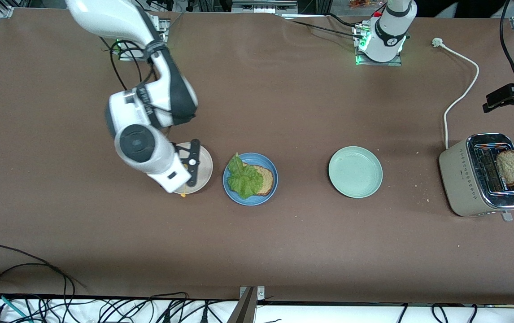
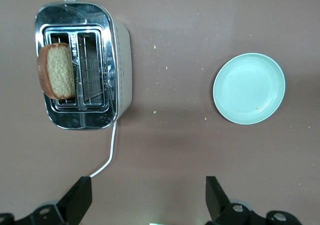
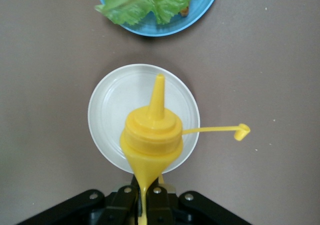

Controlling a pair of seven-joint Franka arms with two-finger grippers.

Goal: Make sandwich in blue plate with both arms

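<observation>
The right gripper (image 3: 145, 205) is clamped on a yellow squeeze bottle (image 3: 152, 135) over the beige plate (image 3: 107, 110). Beside it, the blue plate (image 1: 271, 168) holds a bread slice (image 1: 266, 180) under lettuce (image 1: 243, 178). The left gripper (image 2: 150, 202) is moving, fingers spread wide and empty.

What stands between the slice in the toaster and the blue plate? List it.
Only the pale green plate, lying flat on the table between the toaster and the blue plate; a lifted slice would likely clear it. Nothing visible stands between the open left gripper and the slice.
</observation>
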